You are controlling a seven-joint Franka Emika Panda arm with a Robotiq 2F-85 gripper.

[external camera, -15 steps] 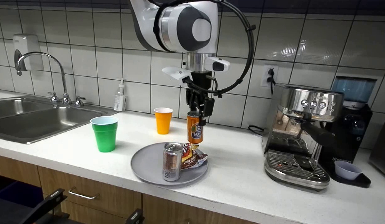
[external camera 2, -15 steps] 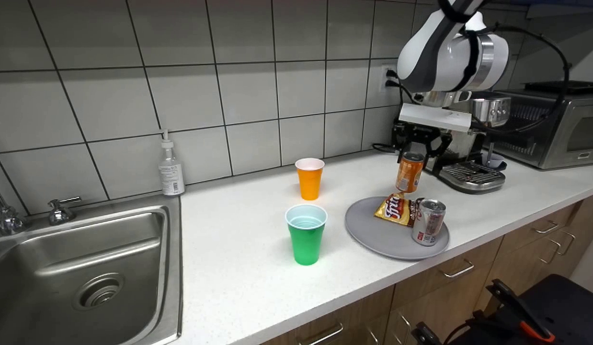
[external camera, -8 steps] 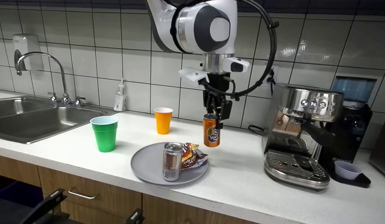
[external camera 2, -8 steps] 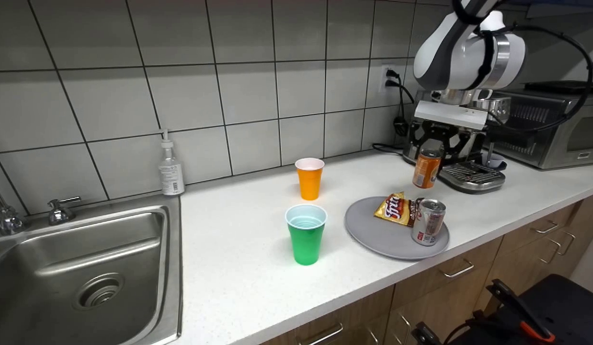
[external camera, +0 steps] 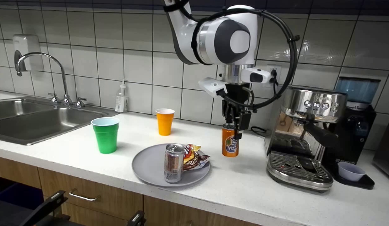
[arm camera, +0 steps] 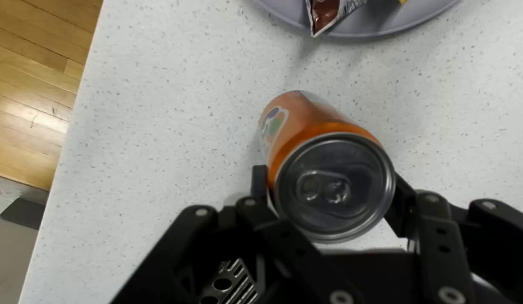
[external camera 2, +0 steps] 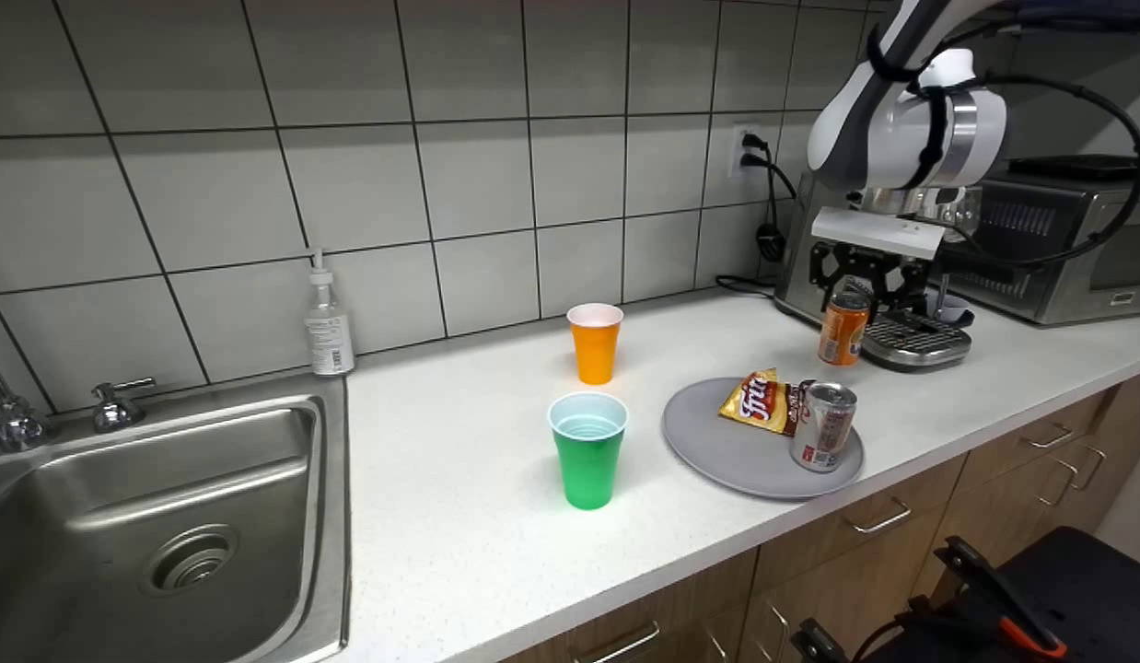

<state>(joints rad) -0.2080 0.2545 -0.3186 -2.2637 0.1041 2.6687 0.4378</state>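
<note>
You have brought the hand (arm camera: 328, 189), gripping the orange can (external camera: 229, 144), lower and away from the plate (external camera: 149, 166) toward the coffee machine (external camera: 303, 138), so the can now has tabletop (external camera: 241, 188) beneath it, though whether they touch is unclear.
</note>
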